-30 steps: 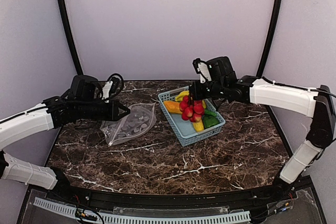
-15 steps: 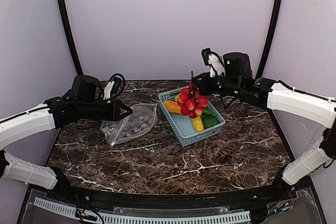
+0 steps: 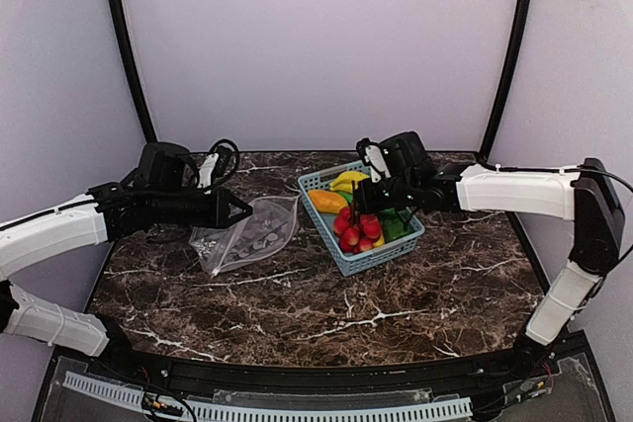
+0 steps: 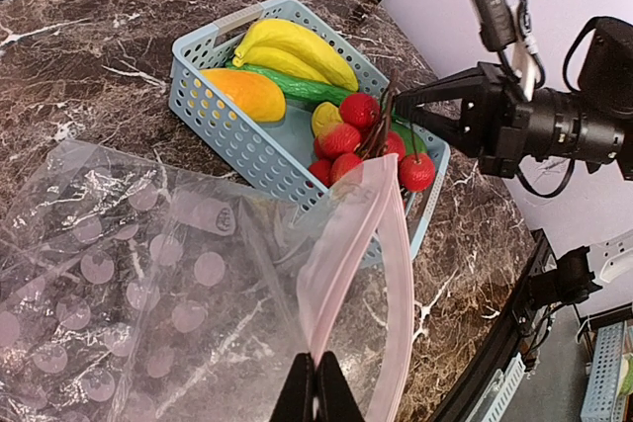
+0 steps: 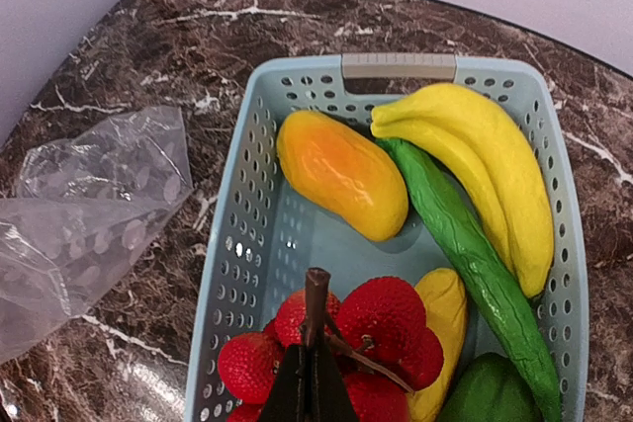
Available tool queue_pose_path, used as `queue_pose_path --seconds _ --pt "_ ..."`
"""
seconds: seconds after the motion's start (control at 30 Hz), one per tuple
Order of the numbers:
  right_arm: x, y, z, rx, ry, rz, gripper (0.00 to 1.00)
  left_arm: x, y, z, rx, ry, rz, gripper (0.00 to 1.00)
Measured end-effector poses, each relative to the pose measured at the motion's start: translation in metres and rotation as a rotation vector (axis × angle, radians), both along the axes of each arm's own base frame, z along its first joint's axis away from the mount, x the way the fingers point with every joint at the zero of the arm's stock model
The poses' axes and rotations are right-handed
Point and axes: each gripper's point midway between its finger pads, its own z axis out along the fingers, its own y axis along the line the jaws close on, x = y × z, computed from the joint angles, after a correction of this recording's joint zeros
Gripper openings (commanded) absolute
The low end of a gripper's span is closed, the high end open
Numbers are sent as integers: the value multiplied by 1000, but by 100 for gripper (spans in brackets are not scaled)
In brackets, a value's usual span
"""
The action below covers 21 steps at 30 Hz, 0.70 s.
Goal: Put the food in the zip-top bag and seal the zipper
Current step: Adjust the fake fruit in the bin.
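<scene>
Toward the far left corner of the dark marbled bench (image 3: 297,313), the left gripper (image 4: 316,390) is pinching shut on the pink zipper (image 4: 394,244) and is holding the mouth of the zip-top bag (image 3: 247,236) up off the surface. The clear, dotted body of the bag is sagging onto the bench behind the mouth. Just to the right, near the middle of the far edge, a light-blue basket (image 3: 348,264) is sitting close to the bag, with all the food in it. A bunch of bananas (image 5: 495,160) and a long green vegetable (image 5: 460,244) are lying along one side, and an orange piece (image 5: 341,175) is lying beside them. The right gripper (image 5: 309,384) is clamping shut on the dark stem (image 5: 316,294) of the red fruits (image 5: 381,321). The cluster is hanging low inside the basket, beside a small yellow piece (image 5: 445,308). Whether the cluster is touching the basket floor cannot be told.
</scene>
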Motion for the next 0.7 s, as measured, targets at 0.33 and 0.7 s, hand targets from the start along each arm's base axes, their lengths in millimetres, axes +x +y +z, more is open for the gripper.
queue_pose_path --seconds 0.33,0.7 --pt "30 26 -22 -51 38 -20 12 0 0 0 -2 1 1 1" --pt "43 33 -57 -152 105 -30 41 -3 2 -10 10 21 4 1"
